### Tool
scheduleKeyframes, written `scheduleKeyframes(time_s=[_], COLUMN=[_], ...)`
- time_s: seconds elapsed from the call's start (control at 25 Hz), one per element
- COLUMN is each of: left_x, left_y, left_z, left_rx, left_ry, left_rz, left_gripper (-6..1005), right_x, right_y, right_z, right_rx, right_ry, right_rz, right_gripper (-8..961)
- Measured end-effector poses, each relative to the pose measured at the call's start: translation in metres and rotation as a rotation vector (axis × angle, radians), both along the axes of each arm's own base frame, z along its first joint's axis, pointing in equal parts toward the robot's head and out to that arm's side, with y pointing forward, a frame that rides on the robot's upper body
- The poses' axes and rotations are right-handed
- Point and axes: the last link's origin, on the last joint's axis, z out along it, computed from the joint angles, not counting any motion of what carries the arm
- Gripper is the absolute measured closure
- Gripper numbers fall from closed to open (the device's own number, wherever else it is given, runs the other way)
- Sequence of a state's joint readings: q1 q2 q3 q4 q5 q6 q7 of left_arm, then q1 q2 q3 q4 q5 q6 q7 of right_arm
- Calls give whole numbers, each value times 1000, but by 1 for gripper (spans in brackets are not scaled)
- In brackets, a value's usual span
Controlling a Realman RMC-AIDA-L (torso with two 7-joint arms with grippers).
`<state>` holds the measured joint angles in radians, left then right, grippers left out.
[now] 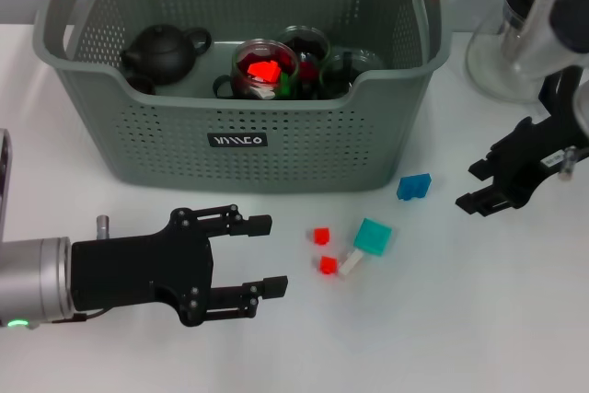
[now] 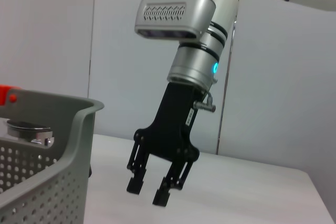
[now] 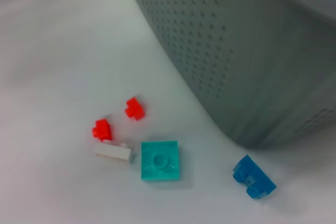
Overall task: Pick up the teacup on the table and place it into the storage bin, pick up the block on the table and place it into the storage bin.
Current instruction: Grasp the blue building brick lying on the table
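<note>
Storage bin [image 1: 235, 158] sits ahead of both grippers, the grey perforated basket with orange handle tops and a black label; it already holds a dark teapot [image 1: 164, 51] and glass cups [image 1: 267, 69], one showing a red piece inside, so I judge the teacup part done and the blocks on the table the remaining work. Left gripper [image 1: 262, 257] lies low over the table, its two black fingers spread wide apart and holding nothing; pointing toward the blocks, it looks poised for a reach; right gripper [image 1: 479, 186] hangs off to the far side of the blocks, fingers parted a little and empty, the blue block nearest it. Blocks lie loose between the two grippers, just in front of the bin wall: a teal block [image 1: 373, 236] largest, a blue block [image 1: 414, 187] beyond it toward the right gripper, a white block [image 1: 352, 263] touching or just beside the teal one, then two small red blocks [image 1: 321, 236] closest to the left gripper's fingertips; none is gripped yet.
</note>
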<state>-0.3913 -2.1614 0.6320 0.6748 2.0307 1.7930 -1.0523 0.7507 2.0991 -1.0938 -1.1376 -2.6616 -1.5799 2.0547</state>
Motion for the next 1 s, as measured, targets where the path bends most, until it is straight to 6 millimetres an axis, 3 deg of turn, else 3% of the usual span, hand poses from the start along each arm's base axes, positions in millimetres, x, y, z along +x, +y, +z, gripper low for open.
scheduleKeyframes(time_s=[0.56, 1.0], left_x=[1, 2], left_y=[4, 5], left_z=[2, 2], left_rx=[15, 16], left_ry=[-2, -1], left_rz=[-3, -5], left_gripper=[292, 292], right_x=[11, 11], right_y=[8, 6], right_z=[-38, -43], right_rx=[67, 71], right_ry=[-24, -7], right_rz=[95, 117], right_gripper=[410, 410])
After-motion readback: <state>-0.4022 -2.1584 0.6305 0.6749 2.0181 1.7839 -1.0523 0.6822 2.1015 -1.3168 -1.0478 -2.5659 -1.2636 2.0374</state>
